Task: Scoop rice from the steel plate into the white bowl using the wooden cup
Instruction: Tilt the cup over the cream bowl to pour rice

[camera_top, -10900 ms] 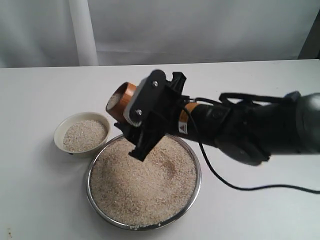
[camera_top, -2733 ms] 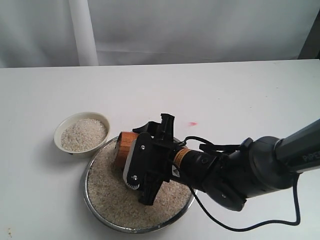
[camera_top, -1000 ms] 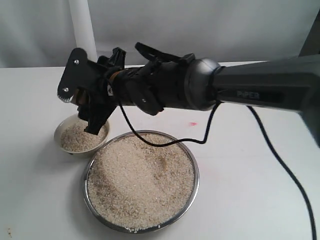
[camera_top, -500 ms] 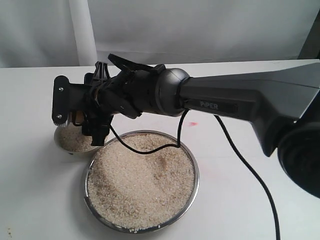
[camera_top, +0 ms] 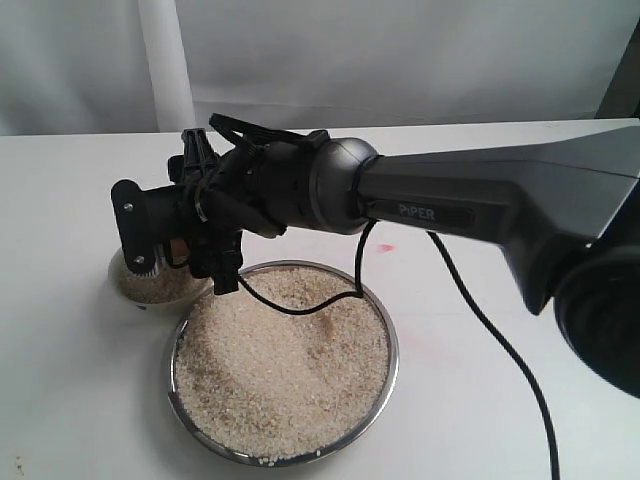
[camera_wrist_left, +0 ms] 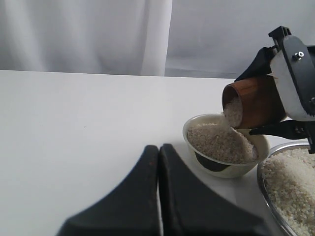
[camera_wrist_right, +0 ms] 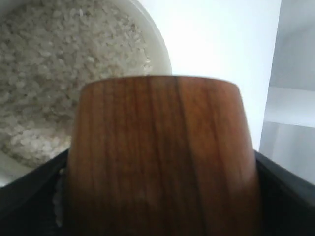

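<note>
My right gripper (camera_top: pixel 180 250) reaches across to the left and is shut on the wooden cup (camera_wrist_left: pixel 256 101). The cup lies tipped on its side over the white bowl (camera_wrist_left: pixel 221 169), and rice (camera_wrist_left: pixel 234 112) spills from its mouth onto the heap in the bowl. Seen from the right wrist, the cup (camera_wrist_right: pixel 162 157) fills the view above the bowl's rim (camera_wrist_right: pixel 160 46). The steel plate (camera_top: pixel 392 345) sits just right of the bowl, heaped with rice (camera_top: pixel 290 360). My left gripper (camera_wrist_left: pixel 158 150) is shut on nothing, high over the table, well short of the bowl.
The right arm (camera_top: pixel 450 205) and its cable (camera_top: pixel 500 350) stretch over the plate's far side and hide most of the bowl in the exterior view. A white curtain (camera_top: pixel 400 60) hangs behind the table. A few grains lie by the plate's front rim (camera_top: pixel 265 460).
Over the last second the right gripper has come down over the bowl and rolled the cup further onto its side. The left gripper has stayed put.
</note>
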`<state>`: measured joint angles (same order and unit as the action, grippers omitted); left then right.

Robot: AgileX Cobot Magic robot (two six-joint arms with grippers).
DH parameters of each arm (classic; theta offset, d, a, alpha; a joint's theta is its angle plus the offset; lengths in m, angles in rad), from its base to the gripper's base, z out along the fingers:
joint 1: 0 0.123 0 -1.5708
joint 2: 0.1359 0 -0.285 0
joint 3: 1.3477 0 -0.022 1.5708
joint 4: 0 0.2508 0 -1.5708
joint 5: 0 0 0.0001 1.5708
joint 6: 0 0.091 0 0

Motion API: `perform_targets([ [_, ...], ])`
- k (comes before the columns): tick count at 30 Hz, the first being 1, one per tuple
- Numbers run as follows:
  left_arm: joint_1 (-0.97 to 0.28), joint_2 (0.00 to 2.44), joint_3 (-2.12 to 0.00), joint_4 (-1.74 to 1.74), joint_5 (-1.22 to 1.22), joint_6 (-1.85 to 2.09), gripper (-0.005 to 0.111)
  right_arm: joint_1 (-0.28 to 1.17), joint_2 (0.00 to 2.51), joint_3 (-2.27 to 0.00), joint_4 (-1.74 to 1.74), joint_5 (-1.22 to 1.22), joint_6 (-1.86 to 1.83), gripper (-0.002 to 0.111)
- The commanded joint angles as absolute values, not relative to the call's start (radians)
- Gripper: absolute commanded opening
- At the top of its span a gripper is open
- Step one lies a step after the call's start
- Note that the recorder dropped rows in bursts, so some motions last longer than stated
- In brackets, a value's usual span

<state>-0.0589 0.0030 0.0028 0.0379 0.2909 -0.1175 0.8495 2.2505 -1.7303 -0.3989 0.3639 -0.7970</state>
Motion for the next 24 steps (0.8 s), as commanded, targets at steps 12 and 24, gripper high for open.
perform_targets([
  [12, -0.063, 0.000, 0.000, 0.033, 0.285, -0.124, 0.000, 0.866, 2.241, -1.741, -0.571, 0.349, -0.902, 0.000],
  [24, -0.063, 0.000, 0.000, 0.033, 0.285, -0.119, 0.000, 0.922, 2.241, -1.741, -0.970, 0.370, -0.906, 0.000],
])
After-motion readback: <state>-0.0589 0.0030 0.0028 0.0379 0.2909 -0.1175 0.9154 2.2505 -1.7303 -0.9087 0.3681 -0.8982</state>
